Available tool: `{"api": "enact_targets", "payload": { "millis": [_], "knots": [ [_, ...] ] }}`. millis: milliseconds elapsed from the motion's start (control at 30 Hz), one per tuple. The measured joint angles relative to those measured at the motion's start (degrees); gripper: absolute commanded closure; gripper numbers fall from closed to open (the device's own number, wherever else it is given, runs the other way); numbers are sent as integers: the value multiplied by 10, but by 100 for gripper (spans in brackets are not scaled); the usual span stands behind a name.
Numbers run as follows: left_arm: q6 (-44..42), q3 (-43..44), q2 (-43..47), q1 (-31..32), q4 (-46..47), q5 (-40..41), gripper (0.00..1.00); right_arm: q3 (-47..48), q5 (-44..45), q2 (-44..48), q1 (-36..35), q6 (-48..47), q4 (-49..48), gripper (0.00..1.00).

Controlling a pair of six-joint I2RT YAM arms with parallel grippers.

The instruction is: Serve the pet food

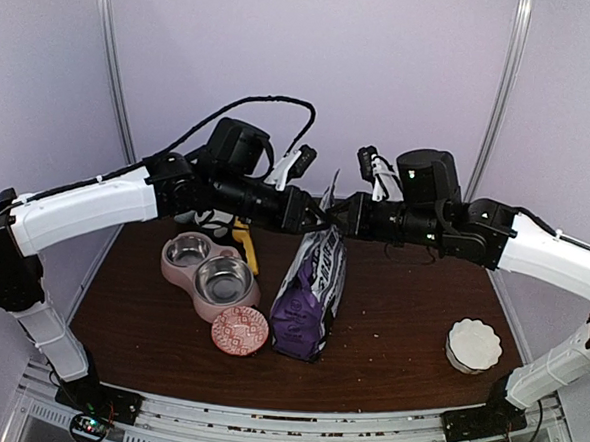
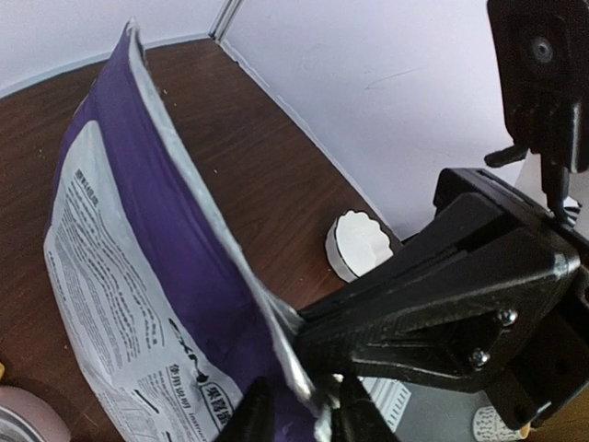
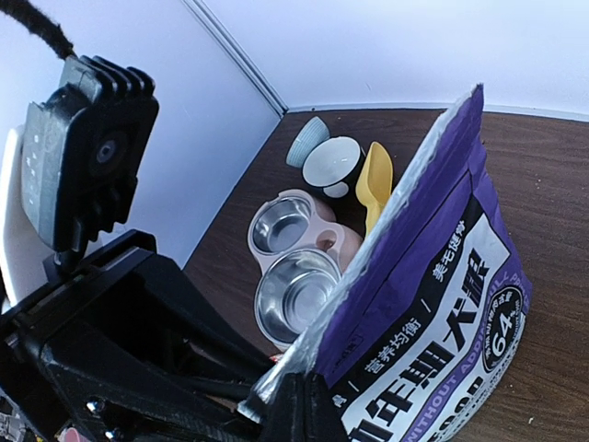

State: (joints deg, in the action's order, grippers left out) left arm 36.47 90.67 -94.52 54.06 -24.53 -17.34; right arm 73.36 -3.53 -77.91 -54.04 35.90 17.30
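Note:
A purple pet food bag (image 1: 311, 292) stands upright in the middle of the table. Its kibble is hidden inside. Both grippers meet at its silver top seam. My left gripper (image 1: 310, 214) straddles that seam, and in its wrist view the bag (image 2: 138, 258) runs between the fingertips of the left gripper (image 2: 294, 405), which stand apart. My right gripper (image 1: 337, 216) is shut on the seam's corner. In the right wrist view the right gripper (image 3: 304, 405) pinches the silver edge of the bag (image 3: 442, 276).
A pink double feeder (image 1: 177, 271) with steel bowls sits left of the bag, a yellow scoop (image 1: 244, 243) behind it and a red patterned dish (image 1: 239, 330) in front. A white fluted bowl (image 1: 473, 344) stands at the right. Two small bowls (image 3: 333, 164) sit at the back.

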Motion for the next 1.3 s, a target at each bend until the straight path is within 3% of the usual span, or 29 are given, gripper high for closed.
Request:
{"api": "enact_targets", "payload": {
  "millis": [200, 633, 1300],
  "knots": [
    [-2, 6, 0, 2, -1, -9, 100, 4, -1, -1, -3, -26, 11, 100],
    [-9, 6, 1, 5, -2, 0, 100, 42, 12, -16, -6, -72, 66, 100],
    [-21, -10, 15, 10, 6, 30, 100, 60, 66, -31, -23, -68, 86, 100]
  ]
}}
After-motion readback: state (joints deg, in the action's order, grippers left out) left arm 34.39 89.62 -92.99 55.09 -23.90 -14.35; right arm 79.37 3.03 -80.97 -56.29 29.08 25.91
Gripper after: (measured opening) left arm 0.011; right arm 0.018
